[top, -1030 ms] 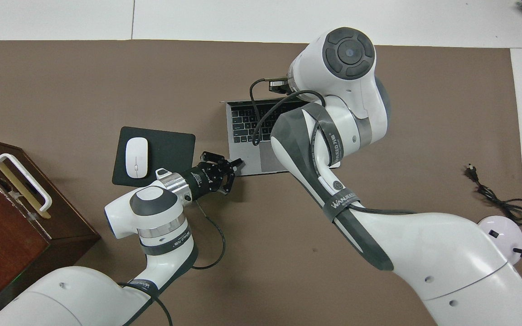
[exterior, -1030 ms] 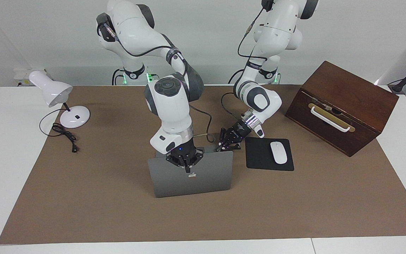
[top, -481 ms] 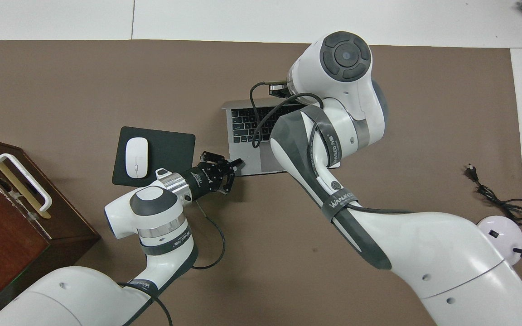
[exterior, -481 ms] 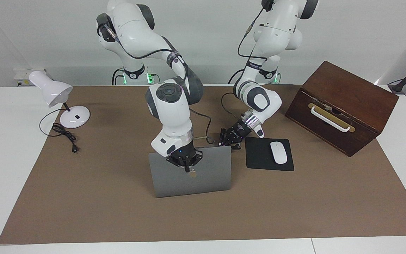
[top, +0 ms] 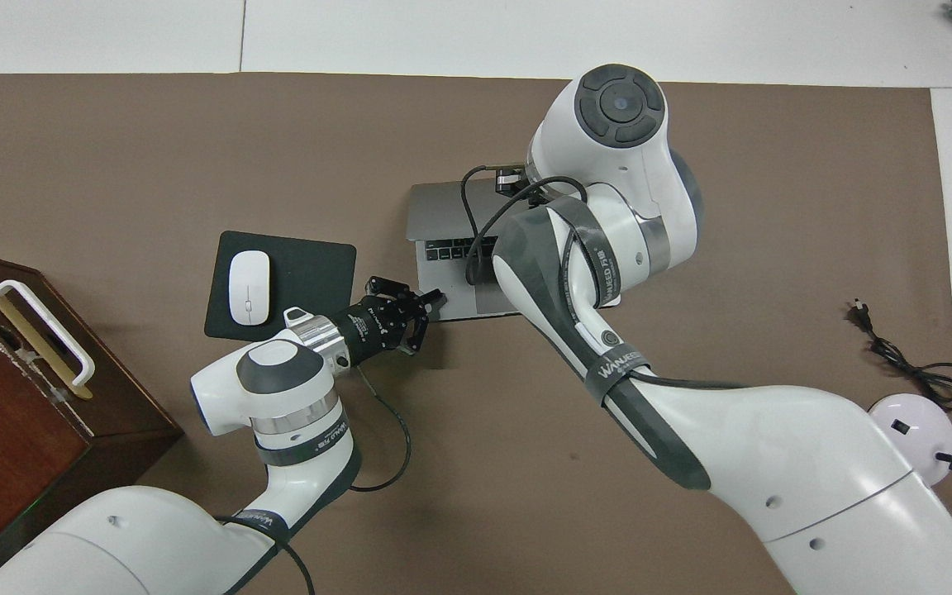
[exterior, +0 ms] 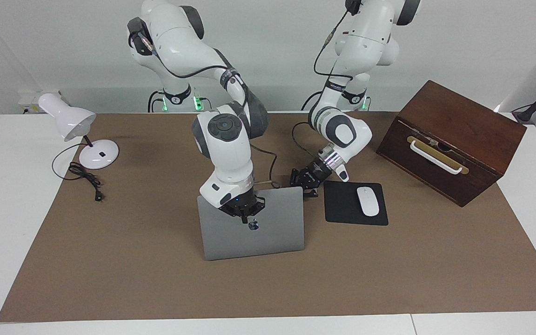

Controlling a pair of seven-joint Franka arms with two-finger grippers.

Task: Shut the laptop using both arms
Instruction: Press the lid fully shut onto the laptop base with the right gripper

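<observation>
Laptop [exterior: 268, 235] sits near the middle of the brown mat [exterior: 133, 279] on the bench, its silver-grey lid tilted well down over the keyboard yet not fully shut; in the overhead view a strip of keys and the palm rest still show below the lid's edge [top: 443, 211]. Right tool [exterior: 244, 215], fingertips pinched together and holding nothing, presses down on the lid just above the dark apple logo; the right arm's big elbow stands over the laptop. Left tool [top: 435, 299], likewise pinched shut and empty, lies low at the corner of the laptop's base nearest the robots on the left arm's side, its tips touching or just at the edge there. Black mouse pad [exterior: 342, 209] with a white mouse [exterior: 368, 201] on it lies just beside the laptop toward the left arm's end of the bench, and a dark wooden box [exterior: 454, 135] with a white handle stands nearer that end. White desk lamp [exterior: 75, 128] and its black cord [exterior: 86, 179] rest toward the right arm's end.
</observation>
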